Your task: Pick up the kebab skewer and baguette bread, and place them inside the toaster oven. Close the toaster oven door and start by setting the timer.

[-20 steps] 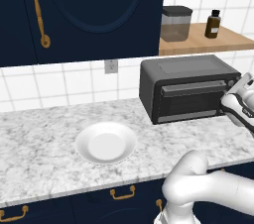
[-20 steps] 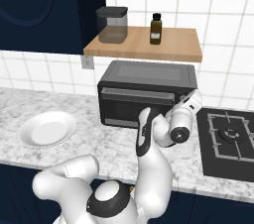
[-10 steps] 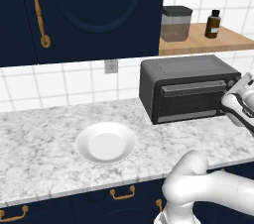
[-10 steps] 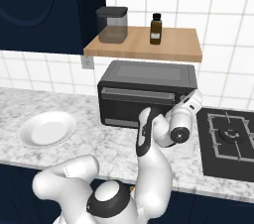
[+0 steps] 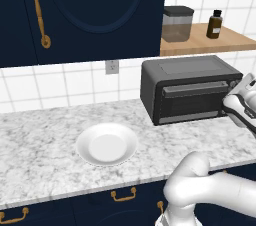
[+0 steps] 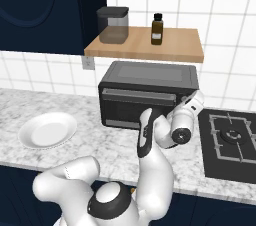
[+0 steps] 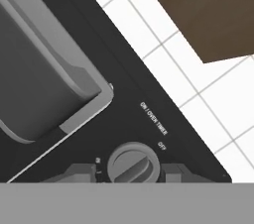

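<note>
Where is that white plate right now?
The white plate sits on the marble counter, to the left of the toaster oven in both base views, with nothing on it.

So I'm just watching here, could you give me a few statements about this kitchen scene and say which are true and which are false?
1. The toaster oven door is closed. True.
2. The white plate holds a baguette. False: it is empty.
3. The fingers sit on either side of the timer knob. True.
4. The brown bottle stands on the counter. False: it stands on the wooden shelf.
5. A stovetop burner lies beside the oven. True.
</note>
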### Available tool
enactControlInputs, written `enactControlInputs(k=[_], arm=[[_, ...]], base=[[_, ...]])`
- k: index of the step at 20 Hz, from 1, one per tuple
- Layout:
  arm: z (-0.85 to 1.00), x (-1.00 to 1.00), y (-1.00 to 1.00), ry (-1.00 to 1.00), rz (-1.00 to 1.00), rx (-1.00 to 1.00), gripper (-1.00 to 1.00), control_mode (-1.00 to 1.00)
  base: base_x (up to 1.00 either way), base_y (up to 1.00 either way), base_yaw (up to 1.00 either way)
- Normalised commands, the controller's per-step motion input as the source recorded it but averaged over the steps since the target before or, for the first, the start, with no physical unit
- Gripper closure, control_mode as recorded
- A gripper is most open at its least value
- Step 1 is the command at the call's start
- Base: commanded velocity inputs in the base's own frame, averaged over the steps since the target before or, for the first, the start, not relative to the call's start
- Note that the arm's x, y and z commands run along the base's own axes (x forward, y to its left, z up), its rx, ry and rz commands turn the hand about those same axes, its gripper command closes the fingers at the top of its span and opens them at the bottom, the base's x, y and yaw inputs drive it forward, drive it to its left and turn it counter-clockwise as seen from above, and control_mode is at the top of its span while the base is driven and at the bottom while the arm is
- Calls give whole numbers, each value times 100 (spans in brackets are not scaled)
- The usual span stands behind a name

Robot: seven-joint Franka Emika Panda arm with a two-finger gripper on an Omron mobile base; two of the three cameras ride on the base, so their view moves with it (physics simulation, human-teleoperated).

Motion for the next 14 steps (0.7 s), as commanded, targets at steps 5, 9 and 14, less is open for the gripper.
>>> enactControlInputs(k=[5, 9, 14], arm=[[0, 0, 0, 0, 0, 0, 100, -100], [0, 0, -2, 0, 0, 1, 100, -100], [0, 0, -4, 0, -2, 6, 100, -100]], base=[[0, 0, 0], [0, 0, 0], [0, 0, 0]])
